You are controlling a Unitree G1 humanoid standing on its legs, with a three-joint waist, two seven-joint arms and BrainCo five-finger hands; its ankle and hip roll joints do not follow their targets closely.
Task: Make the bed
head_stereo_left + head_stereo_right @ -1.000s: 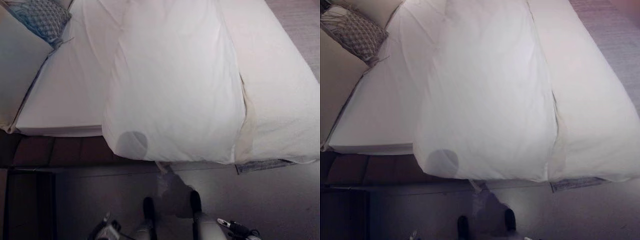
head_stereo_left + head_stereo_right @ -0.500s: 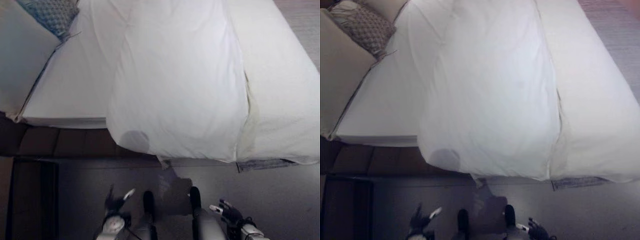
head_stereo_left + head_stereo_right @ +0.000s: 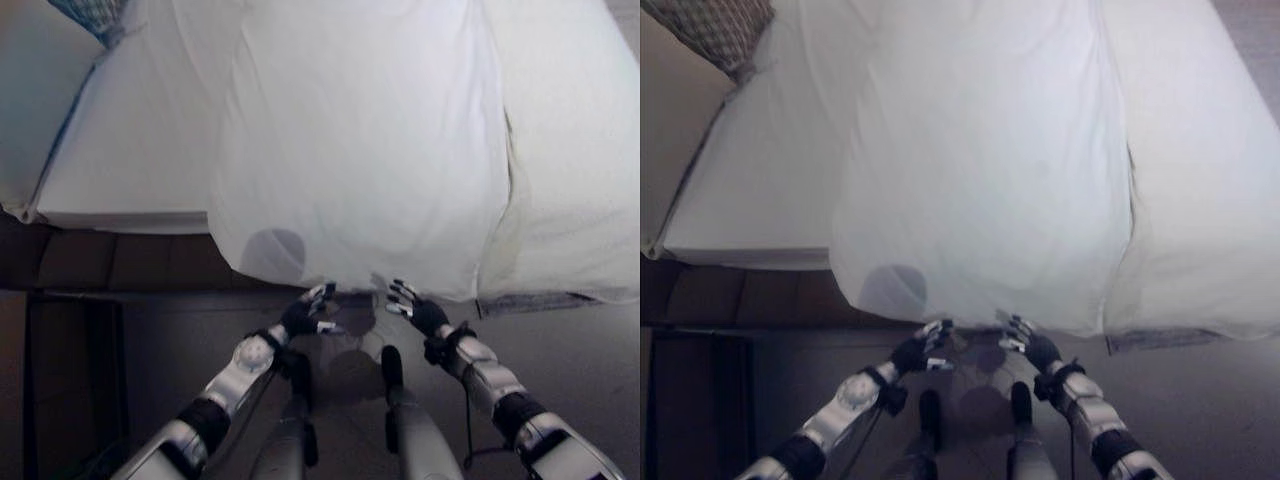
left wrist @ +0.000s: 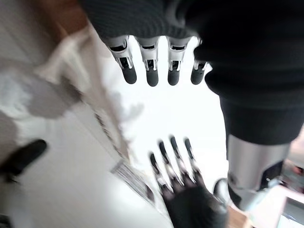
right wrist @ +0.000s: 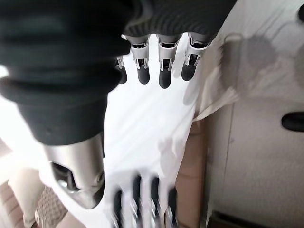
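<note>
Barely begun: the duvet [image 3: 360, 150] lay bunched mid-bed (mattress [image 3: 130, 150] bare), and 2 hands, left hand [image 3: 302, 316] and right hand [image 3: 420, 312], reached open-fingered, holding nothing.

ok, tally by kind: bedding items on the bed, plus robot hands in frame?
White duvet: 1
Patterned cushion: 1
Beige pillows: 2
Hands: 2, left hand and right hand, both open below the duvet's hanging edge
Total: 6
</note>
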